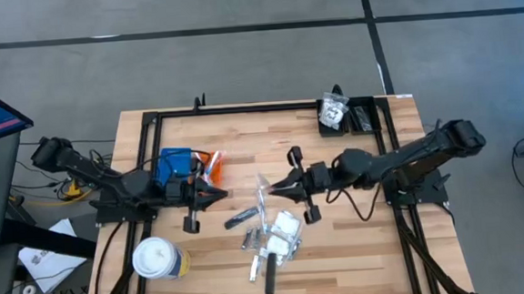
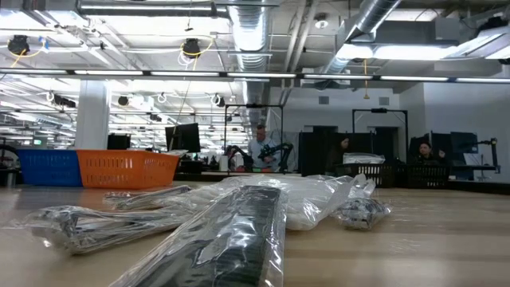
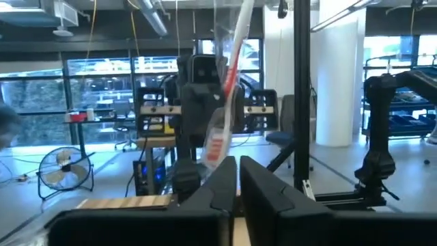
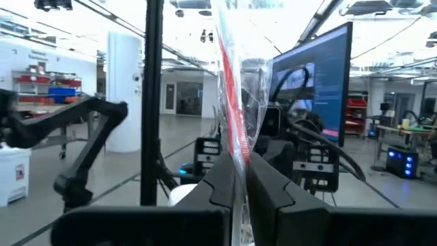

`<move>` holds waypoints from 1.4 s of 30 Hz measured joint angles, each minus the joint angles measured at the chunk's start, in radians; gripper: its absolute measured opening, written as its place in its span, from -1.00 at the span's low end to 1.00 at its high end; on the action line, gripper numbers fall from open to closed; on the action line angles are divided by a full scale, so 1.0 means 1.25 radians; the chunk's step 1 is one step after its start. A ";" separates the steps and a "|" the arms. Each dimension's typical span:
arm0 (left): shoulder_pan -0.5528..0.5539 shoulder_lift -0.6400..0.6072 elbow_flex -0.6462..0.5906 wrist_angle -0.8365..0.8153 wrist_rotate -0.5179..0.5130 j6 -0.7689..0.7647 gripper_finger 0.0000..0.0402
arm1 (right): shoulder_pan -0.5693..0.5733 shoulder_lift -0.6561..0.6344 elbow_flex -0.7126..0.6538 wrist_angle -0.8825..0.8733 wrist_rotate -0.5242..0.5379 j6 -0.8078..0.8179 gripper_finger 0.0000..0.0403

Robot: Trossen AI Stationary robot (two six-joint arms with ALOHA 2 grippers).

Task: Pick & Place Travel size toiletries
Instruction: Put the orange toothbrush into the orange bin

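The cup (image 1: 156, 259) sits near the table's (image 1: 359, 241) front-left edge, and the left gripper (image 1: 224, 196) hovers beside the blue and orange baskets, jaws closed on nothing. Bare wood separates it from the right gripper (image 1: 269, 193), clamped on a wrapped toothbrush (image 1: 263, 202) above the packets (image 1: 272, 242). Two more packets (image 1: 335, 111) lie at the back-right edge.

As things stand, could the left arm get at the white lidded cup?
Probably yes: the white lidded cup stands on bare table just beside the left claw, nothing between, though that claw is shut.
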 joint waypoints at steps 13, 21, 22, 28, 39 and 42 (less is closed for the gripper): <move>0.061 0.081 -0.001 0.053 -0.026 0.068 0.11 | -0.070 0.175 0.072 -0.008 0.006 0.052 -0.93; 0.067 0.082 -0.001 0.049 -0.028 0.051 0.18 | -0.077 0.239 0.111 -0.003 0.005 0.062 -0.93; 0.067 0.082 -0.001 0.049 -0.028 0.044 0.16 | -0.077 0.242 0.116 -0.002 0.006 0.063 -0.93; 0.067 0.082 -0.001 0.048 -0.028 0.041 -0.01 | -0.074 0.243 0.117 -0.003 0.037 0.048 -0.93; 0.067 0.082 -0.001 0.046 -0.026 0.023 -0.51 | -0.071 0.241 0.117 -0.004 0.047 0.035 -0.89; 0.067 0.082 -0.001 0.044 -0.027 0.019 -0.85 | -0.071 0.241 0.117 -0.005 0.045 0.034 -0.84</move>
